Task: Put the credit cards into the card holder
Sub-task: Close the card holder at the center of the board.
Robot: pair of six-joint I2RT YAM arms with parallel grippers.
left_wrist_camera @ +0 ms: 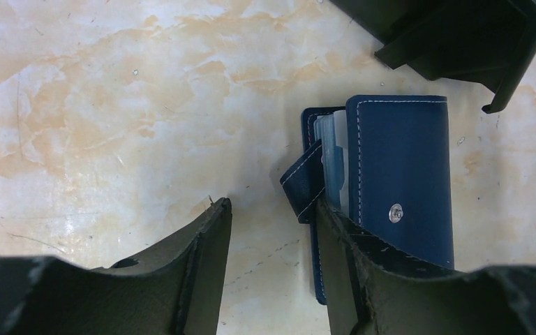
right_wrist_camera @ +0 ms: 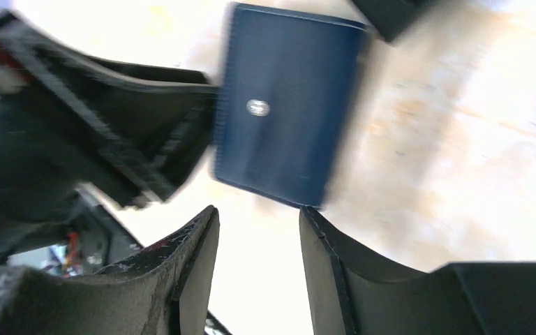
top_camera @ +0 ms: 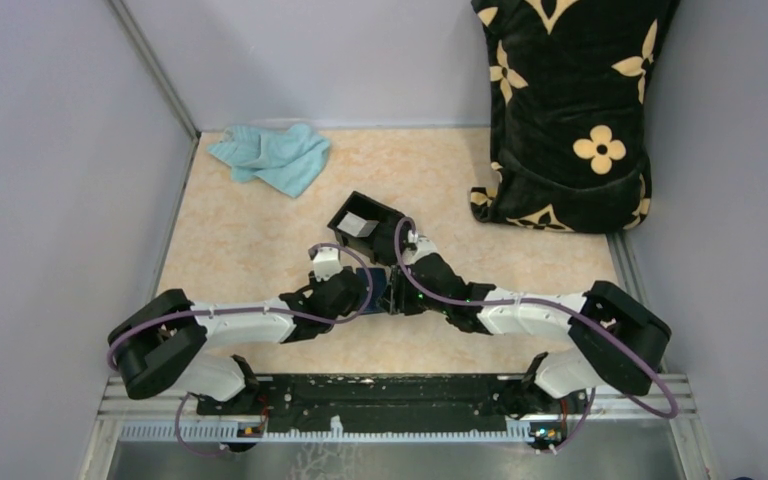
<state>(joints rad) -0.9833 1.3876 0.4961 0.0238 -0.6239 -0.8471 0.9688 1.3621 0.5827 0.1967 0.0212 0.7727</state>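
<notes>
The navy-blue card holder lies on the table, partly folded, with its silver snap up and its tab sticking out to the left. Pale grey-white cards show in its open left edge. My left gripper is open; its right finger rests against the holder's open edge, and nothing is between the jaws. My right gripper is open and empty, just short of the holder; that view is blurred. From above, both grippers meet over the holder. No orange-yellow card is in view.
A black open-topped box with a white card inside stands just behind the holder, and also shows in the left wrist view. A teal cloth lies at the back left. A black flowered bag stands at the back right.
</notes>
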